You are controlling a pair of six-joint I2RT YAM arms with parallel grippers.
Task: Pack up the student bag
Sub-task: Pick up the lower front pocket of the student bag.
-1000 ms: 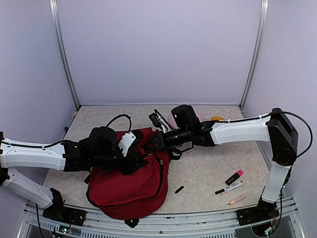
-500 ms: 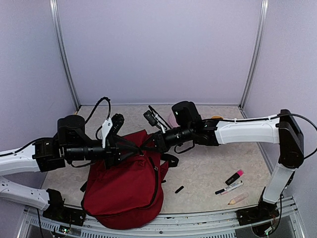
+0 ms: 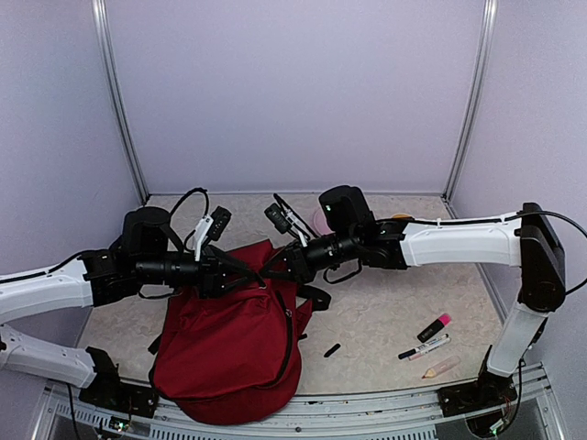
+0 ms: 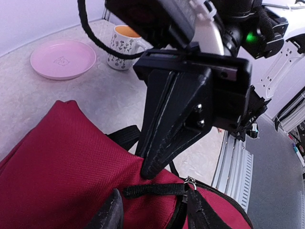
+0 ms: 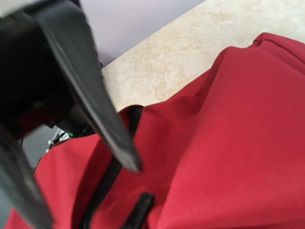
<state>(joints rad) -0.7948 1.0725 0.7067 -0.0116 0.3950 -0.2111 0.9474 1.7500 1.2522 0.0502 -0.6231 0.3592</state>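
Left gripper (image 4: 155,210) stands half spread astride the zip tab (image 4: 155,191) of the bag (image 3: 229,348), which slumps on the table (image 3: 385,302), near left. It looks soft, limp and light, and is best taken by zip trim or straps. Right gripper (image 4: 152,167), pressed together, touches its top, crowding the tab. Pens (image 3: 426,341) lie well right; plate (image 4: 63,58) and mug (image 4: 123,40) behind.

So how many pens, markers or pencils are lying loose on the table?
3, clustered front right: a pink highlighter, a white marker just nearer than it, and a beige pencil-like stick nearest the edge. Others may hide under the bag.
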